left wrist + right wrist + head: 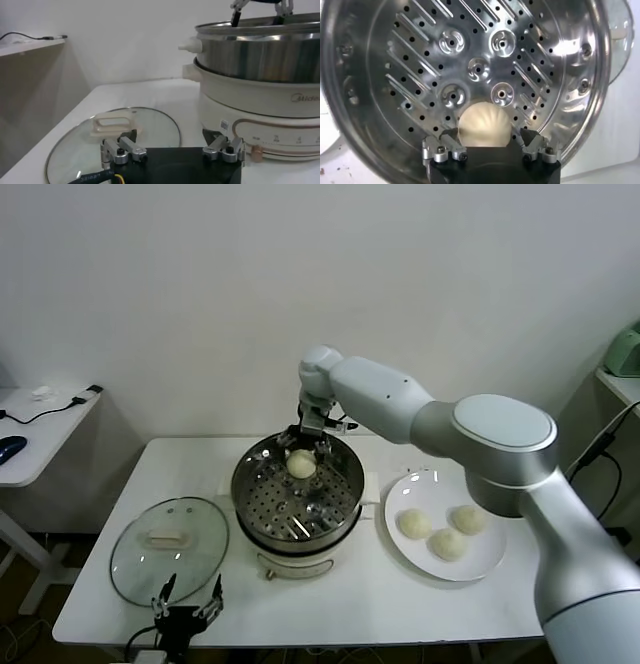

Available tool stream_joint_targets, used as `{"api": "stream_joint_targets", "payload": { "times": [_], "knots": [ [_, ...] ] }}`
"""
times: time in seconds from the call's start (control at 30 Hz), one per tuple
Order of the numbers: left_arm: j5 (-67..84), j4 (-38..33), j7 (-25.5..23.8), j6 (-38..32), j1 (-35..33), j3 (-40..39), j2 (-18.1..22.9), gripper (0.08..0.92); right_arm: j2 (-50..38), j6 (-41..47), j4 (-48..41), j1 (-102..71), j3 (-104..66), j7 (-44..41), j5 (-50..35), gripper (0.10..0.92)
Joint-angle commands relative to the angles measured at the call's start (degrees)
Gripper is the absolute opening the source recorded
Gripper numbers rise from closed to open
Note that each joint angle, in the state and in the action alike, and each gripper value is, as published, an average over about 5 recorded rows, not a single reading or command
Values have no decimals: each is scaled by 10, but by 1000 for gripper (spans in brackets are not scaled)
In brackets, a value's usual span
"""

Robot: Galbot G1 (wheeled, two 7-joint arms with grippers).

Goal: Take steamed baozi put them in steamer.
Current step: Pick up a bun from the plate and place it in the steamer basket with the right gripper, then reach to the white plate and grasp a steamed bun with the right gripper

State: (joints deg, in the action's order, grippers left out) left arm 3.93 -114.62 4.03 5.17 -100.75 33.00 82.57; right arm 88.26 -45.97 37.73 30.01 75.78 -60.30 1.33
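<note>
The steamer (pixel 245 484) stands mid-table, lid off, its perforated tray (pixel 420 75) bare except for one baozi (pixel 301 463) at its far side. My right gripper (pixel 311 441) hangs just above that bun. In the right wrist view the fingers (pixel 442 142) stand on either side of the baozi (pixel 484 125) with small gaps, so the gripper (pixel 485 137) is open. Three more baozi (pixel 414 523), (pixel 447 544), (pixel 467 518) lie on the white plate (pixel 430 484) right of the steamer. My left gripper (pixel 190 594) is open and empty at the table's front edge, next to the lid.
The round glass lid (pixel 168 549) lies flat left of the steamer; it also shows in the left wrist view (pixel 150 125), with the steamer's cream base (pixel 260 100) beside it. A side table with cables stands far left (pixel 40 419).
</note>
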Motion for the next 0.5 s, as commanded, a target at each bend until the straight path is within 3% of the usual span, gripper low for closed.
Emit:
{"api": "stream_joint_targets", "payload": {
  "times": [0.03,0.17,0.37,0.5],
  "knots": [
    [0,-3,-1,1,0,1,0,823,-86,49,85,145,107,-62,-290,823],
    [1,-2,-1,2,3,4,-1,823,-207,205,184,217,205,-48,-380,823],
    [3,0,-1,3,11,2,-3,823,-353,419,312,270,319,13,-353,823],
    [3,4,-1,3,16,1,-2,823,-403,535,404,278,369,51,-396,823]
  ]
}}
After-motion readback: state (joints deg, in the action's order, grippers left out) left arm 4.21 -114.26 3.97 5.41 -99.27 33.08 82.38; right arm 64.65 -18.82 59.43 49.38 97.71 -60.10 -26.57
